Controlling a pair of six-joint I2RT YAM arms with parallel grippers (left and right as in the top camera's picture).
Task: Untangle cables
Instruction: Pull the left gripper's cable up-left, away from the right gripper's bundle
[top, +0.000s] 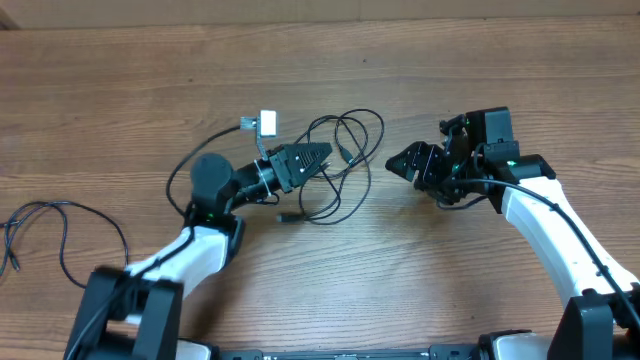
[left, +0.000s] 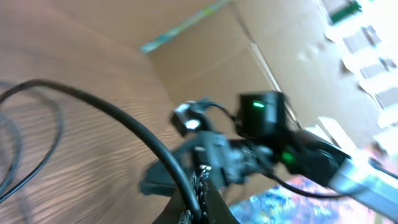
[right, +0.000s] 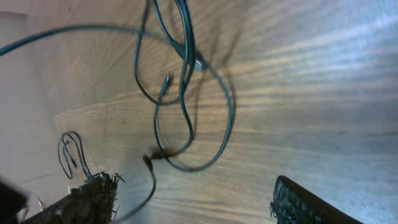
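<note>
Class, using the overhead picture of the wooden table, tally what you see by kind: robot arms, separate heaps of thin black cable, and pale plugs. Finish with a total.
White-and-black robot arms: 2 (left arm, right arm)
Separate heaps of thin black cable: 2 (looped tangle at centre, loose cable at far left)
Pale boxy plugs: 0
Total: 4

Desk (top: 120, 90): brown, streaked wood grain. Cables (top: 345, 157) black. Right arm (top: 540, 215) white, black joints, green light (top: 511, 163).
</note>
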